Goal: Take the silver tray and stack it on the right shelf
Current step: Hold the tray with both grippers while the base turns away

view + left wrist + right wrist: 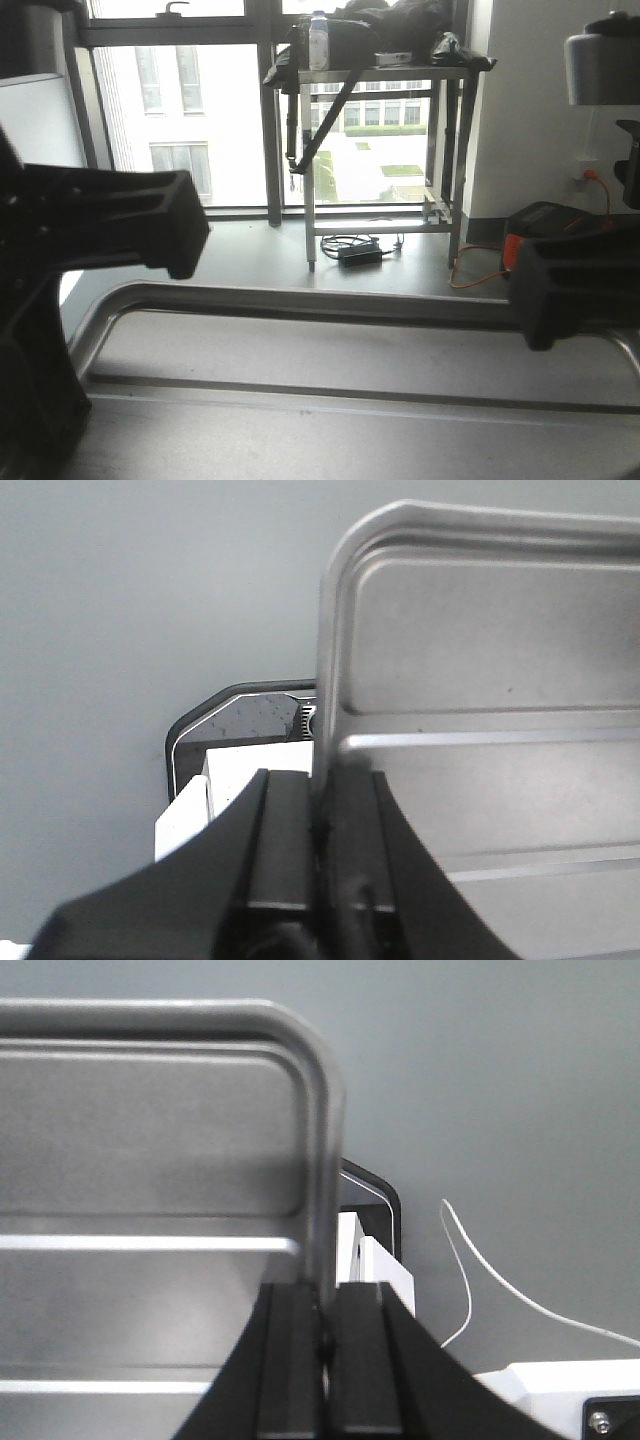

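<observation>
Silver tray [350,370] | hung between both pincers, long axis running left to right | left gripper [322,810] pinched its left rim | right gripper [325,1305] pinched its right rim | right shelf out of view

Grey floor [240,255], black power adapter [360,254] (cables tangled)

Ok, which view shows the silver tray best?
Exterior front-facing: the silver tray spans between both pincers, far rim and a ridge visible. Left wrist shows only one rounded corner, rim clamped in the left pincer; right wrist shows the opposite corner in the right pincer.
</observation>
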